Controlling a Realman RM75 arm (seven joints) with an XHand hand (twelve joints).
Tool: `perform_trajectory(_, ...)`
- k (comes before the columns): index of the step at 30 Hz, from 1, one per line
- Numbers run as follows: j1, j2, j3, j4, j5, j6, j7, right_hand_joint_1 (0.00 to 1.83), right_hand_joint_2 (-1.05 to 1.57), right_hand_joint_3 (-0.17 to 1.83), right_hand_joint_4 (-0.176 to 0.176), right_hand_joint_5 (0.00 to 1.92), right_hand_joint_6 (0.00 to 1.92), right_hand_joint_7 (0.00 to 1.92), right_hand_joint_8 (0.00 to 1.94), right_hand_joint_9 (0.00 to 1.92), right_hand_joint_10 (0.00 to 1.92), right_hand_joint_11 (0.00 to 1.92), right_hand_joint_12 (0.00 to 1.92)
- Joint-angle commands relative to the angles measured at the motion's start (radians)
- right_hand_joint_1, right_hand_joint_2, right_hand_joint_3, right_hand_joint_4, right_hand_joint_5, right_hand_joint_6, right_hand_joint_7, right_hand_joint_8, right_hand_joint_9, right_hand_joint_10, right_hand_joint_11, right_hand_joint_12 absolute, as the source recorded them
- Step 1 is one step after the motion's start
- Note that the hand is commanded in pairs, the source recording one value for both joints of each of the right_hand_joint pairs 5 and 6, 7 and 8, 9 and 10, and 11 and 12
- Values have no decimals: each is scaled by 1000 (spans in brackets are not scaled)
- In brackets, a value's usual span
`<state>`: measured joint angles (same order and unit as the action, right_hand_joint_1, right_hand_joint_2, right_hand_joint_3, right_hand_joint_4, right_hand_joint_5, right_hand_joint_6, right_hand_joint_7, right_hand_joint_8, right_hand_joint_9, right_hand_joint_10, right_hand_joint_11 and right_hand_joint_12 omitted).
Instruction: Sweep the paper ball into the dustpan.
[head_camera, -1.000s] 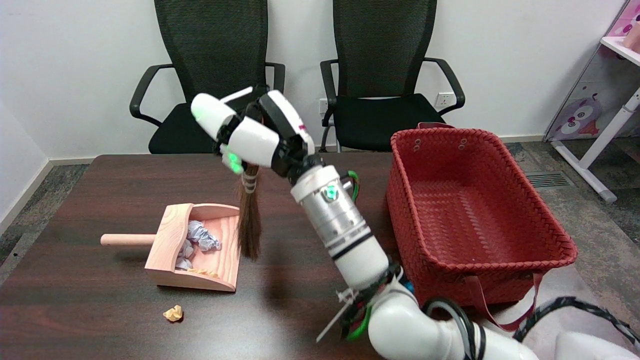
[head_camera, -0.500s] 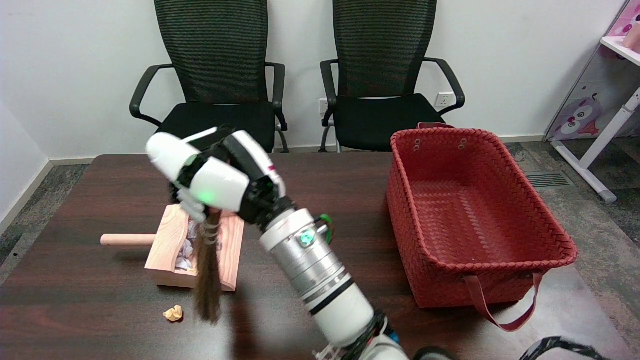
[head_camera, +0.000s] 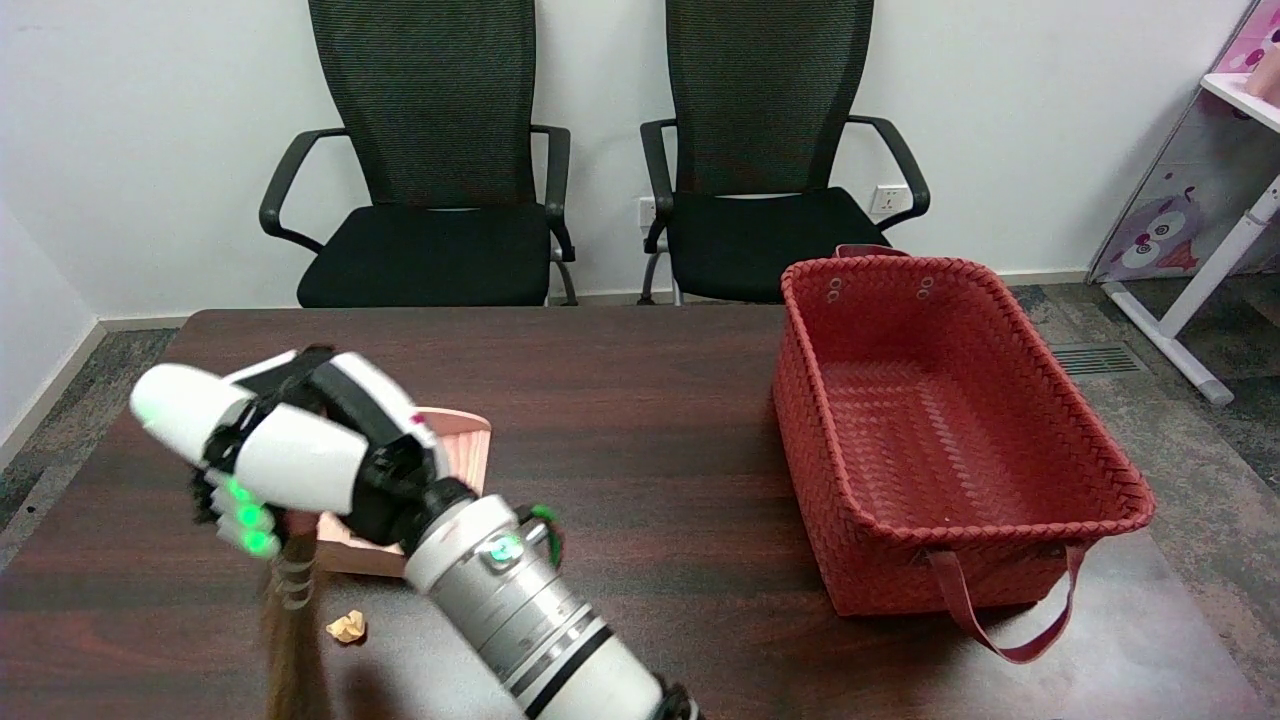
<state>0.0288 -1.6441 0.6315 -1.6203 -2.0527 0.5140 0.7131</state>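
Head view: black-and-white robot hand (head_camera: 290, 460) wrapped around a small brown bristle broom (head_camera: 290, 640), low at the left. Little crumpled yellow paper ball (head_camera: 347, 627) on the dark wooden counter (head_camera: 650, 420), just beside the bristles. Just in front of the pale wooden dustpan (head_camera: 462, 445).

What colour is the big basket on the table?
The basket is red, a woven weave; the head view shows it clearly.
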Motion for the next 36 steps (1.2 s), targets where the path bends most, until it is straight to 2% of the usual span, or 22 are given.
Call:
perform_trajectory(1,13,-162,37,252,68,-94,98,914,1330,1766,-2,1920,1920,1920,1920,1920,1920,1920,1920)
perform_trajectory(11,112,-218,64,396,68,-143,107,913,1348,1672,-2,1920,1920,1920,1920,1920,1920,1920,1920)
perform_trajectory(17,105,-213,67,360,60,-143,98,911,1361,1647,-3,1920,1920,1920,1920,1920,1920,1920,1920)
perform_trajectory(18,99,-211,71,350,60,-143,98,892,1371,1635,-15,1920,1920,1920,1920,1920,1920,1920,1920)
perform_trajectory(28,116,-177,94,308,42,-141,98,892,1353,1641,-14,1920,1920,1920,1920,1920,1920,1920,1920)
perform_trajectory(36,144,-169,126,373,-21,-131,98,883,1476,1428,-13,1920,1920,1920,1920,1920,1920,1920,1920)
